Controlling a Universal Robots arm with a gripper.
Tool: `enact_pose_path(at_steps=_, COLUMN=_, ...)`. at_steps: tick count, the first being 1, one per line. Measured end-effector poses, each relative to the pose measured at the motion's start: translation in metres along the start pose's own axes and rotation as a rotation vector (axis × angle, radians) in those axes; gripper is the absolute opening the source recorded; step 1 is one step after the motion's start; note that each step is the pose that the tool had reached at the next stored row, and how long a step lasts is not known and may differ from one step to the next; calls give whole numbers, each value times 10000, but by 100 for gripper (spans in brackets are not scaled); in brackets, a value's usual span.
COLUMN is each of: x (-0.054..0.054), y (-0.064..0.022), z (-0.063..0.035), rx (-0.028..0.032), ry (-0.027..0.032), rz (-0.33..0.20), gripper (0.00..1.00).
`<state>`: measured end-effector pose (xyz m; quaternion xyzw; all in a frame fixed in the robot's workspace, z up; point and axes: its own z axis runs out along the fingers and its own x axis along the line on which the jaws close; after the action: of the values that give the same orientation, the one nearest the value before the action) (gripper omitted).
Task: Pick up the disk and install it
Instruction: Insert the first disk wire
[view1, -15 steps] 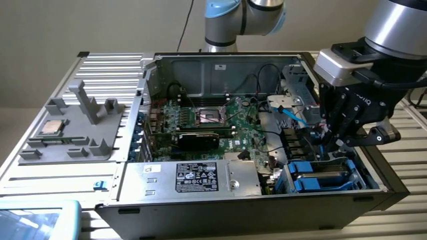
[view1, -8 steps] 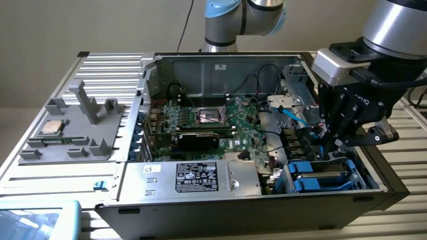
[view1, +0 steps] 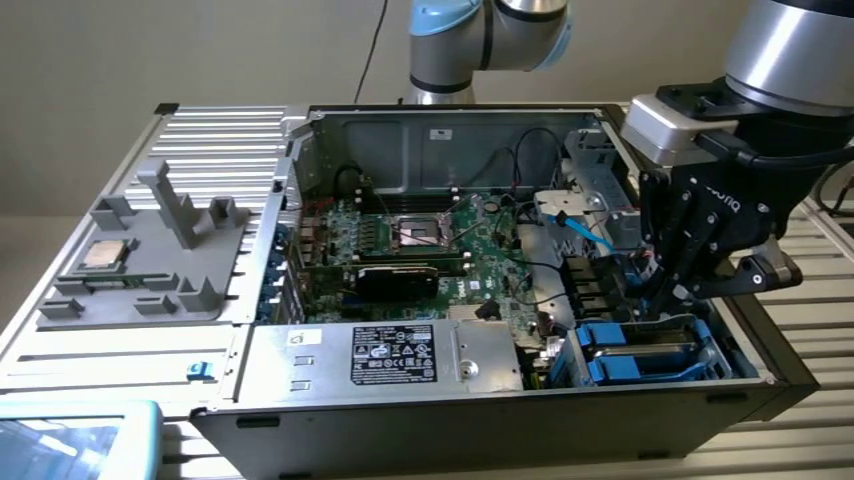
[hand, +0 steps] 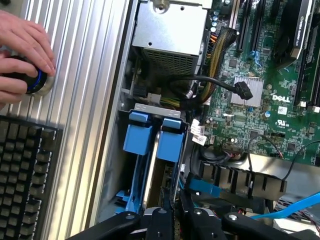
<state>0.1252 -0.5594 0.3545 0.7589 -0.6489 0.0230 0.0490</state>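
The disk (hand: 169, 150), clipped in its blue frame, stands on edge in the drive bay (hand: 150, 107) of the open computer case (view1: 467, 430), toward four o'clock in the exterior view. A second blue frame (hand: 136, 135) sits in the slot just beside it. The two blue handles look about level, so the disk seems largely in, though I cannot tell how deep it sits.

The end effector (view1: 663, 303) hangs directly over the disk with its fingers narrow, almost together. Whether they pinch the frame's edge or only bear on it I cannot tell.

The step in hand looks like seating the disk in its slot. To do that well, I judge the push should run straight along the slot, with the disk parallel to its neighbour so the frame does not bind. Pressure should be light and centred on the frame's edge, not on one corner. A blue cable (view1: 587, 228) runs at about twelve o'clock from the bay and could snag.

The motherboard (view1: 481, 260) lies at ten o'clock from the bay, and a silver box with a black label (view1: 400, 355) at nine o'clock. Further toward nine o'clock a grey tray (view1: 160, 260) carries a small square chip (view1: 104, 256). In the wrist view a person's hand (hand: 25, 40) rests on a black knob (hand: 22, 80) on the ribbed worktop (hand: 85, 75), next to a keyboard (hand: 25, 175).
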Motion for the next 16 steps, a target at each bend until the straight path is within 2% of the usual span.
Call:
enact_pose_path(at_steps=4, x=0, y=0, z=-1, rx=-77, ry=85, rz=350, gripper=16)
enact_pose_path(at_steps=5, x=0, y=-1, z=-1, rx=-120, ry=110, rz=414, gripper=16)
enact_pose_path(at_steps=6, x=0, y=0, z=-1, rx=-188, ry=154, rz=460, gripper=16)
enact_pose_path(at_steps=7, x=0, y=0, z=-2, rx=-282, ry=233, rz=484, gripper=16)
enact_pose_path(at_steps=8, x=0, y=0, z=-3, rx=-407, ry=357, rz=483, gripper=16)
enact_pose_path(at_steps=10, x=1, y=-2, z=0, rx=-699, ry=588, rz=463, gripper=16)
enact_pose_path(at_steps=11, x=0, y=-3, z=-1, rx=-834, ry=682, rz=451, gripper=16)
enact_pose_path(at_steps=12, x=-3, y=-5, z=-1, rx=-985, ry=743, rz=436, gripper=16)
enact_pose_path(at_steps=13, x=-5, y=-5, z=-1, rx=-1125, ry=766, rz=420, gripper=16)
enact_pose_path(at_steps=14, x=-7, y=-8, z=-2, rx=-1227, ry=772, rz=407, gripper=16)
enact_pose_path(at_steps=16, x=-9, y=-26, z=-2, rx=-1333, ry=767, rz=392, gripper=16)
